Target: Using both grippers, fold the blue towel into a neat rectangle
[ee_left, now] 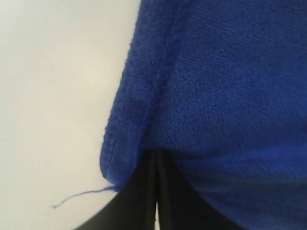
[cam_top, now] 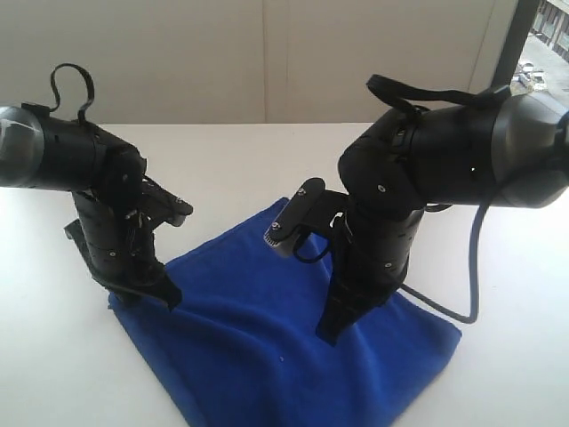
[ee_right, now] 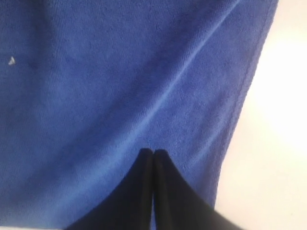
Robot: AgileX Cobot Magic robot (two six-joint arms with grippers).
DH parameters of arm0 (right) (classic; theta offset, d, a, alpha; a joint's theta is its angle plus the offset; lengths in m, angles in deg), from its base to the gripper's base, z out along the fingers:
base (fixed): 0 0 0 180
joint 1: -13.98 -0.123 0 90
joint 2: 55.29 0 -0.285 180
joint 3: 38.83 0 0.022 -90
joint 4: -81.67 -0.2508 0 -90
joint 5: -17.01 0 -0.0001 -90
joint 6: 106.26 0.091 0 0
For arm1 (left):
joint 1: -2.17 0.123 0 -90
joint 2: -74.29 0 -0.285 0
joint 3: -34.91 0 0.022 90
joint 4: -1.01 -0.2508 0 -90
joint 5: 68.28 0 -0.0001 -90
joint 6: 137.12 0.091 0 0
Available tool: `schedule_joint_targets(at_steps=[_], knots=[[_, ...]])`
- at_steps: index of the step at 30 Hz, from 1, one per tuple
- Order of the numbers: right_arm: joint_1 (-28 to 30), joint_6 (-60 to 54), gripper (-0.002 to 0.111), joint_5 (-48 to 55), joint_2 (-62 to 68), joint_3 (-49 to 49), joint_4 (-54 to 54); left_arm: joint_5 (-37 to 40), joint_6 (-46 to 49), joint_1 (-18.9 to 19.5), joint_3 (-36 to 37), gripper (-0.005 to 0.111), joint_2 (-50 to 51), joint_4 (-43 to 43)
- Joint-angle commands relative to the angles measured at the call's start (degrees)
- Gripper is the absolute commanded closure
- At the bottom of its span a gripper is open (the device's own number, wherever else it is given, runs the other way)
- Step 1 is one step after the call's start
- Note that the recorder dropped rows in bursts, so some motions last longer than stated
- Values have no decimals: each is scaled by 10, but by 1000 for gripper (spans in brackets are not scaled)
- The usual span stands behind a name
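The blue towel [cam_top: 267, 338] lies spread on the white table [cam_top: 53, 356], one corner towards the far side. My left gripper [cam_top: 167, 298] is down at the towel's left corner. In the left wrist view its jaws are pressed together [ee_left: 156, 153] and their ends vanish under a bunched, stitched edge of the towel [ee_left: 216, 86], so it is shut on the cloth. My right gripper [cam_top: 327, 334] hovers above the towel's right half. Its rounded tips [ee_right: 153, 152] are shut and hang above the towel [ee_right: 96, 96], near the hem, with nothing between them.
A loose blue thread [ee_left: 76, 196] trails from the towel's corner onto the table. A black cable [cam_top: 476, 267] loops down from the right arm to the tabletop beside the towel. A wall stands behind the table's far edge, with a window [cam_top: 542, 53] at the upper right.
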State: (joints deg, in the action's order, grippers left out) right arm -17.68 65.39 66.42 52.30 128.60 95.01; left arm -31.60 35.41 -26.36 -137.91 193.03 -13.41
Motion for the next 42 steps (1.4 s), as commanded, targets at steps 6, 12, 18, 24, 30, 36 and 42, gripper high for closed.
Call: schedule_joint_targets(at_steps=[6,12,18,24,30,36,42], knots=[[3,-5,108,22,-1,-1,5,-66,-123,1,3,107,24,-248],[3,-5,108,22,-1,-2,4,-165,-123,27,-8,107,35,-264],[3,-5,108,-9,-1,-13,4,-181,-119,32,-56,107,83,-296],[23,-5,108,-75,-1,1,18,-139,-119,32,-108,107,61,-295],[100,-119,108,-90,22,93,-96,-102,-118,32,-122,107,-18,-252],[184,-378,108,-40,119,216,-398,-96,55,32,-59,107,-116,22],[196,-425,108,-3,228,346,-445,-120,233,3,89,107,-192,295]])
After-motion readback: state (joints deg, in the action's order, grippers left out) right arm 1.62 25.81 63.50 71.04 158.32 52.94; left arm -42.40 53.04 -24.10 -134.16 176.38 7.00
